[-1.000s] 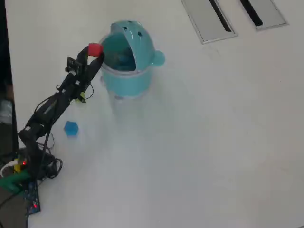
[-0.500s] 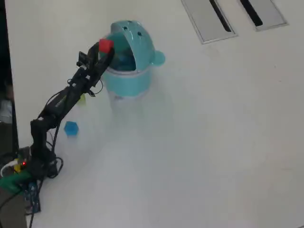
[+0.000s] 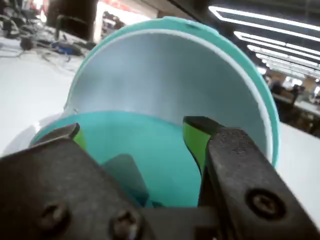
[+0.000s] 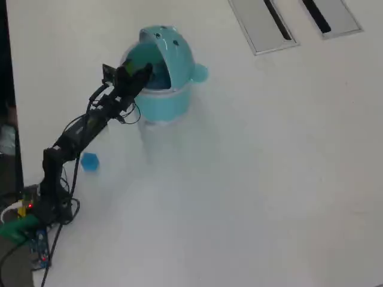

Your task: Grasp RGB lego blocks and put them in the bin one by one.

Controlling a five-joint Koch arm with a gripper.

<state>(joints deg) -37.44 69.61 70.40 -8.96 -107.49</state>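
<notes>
My gripper (image 4: 139, 72) hangs over the open mouth of the teal bin (image 4: 170, 101), reaching in from the left in the overhead view. In the wrist view the gripper (image 3: 136, 137) is open: its green-padded fingertips (image 3: 196, 140) stand wide apart, with only the bin's teal inside (image 3: 150, 145) between them. The raised domed lid (image 3: 165, 75) fills the background. The lid with its dark dots (image 4: 170, 45) and the side knob (image 4: 200, 73) show from above. A blue block (image 4: 89, 161) lies on the white table to the right of the arm. No red block shows.
The arm's base and wiring (image 4: 30, 209) sit at the table's lower left, by the dark table edge (image 4: 5, 119). Two grey slotted panels (image 4: 263, 24) (image 4: 332, 15) lie at the top right. White table (image 4: 251, 179) stretches to the right of the bin.
The gripper carried the red block right, over the bin's mouth, and opened. The red block has left the fingers and is out of sight.
</notes>
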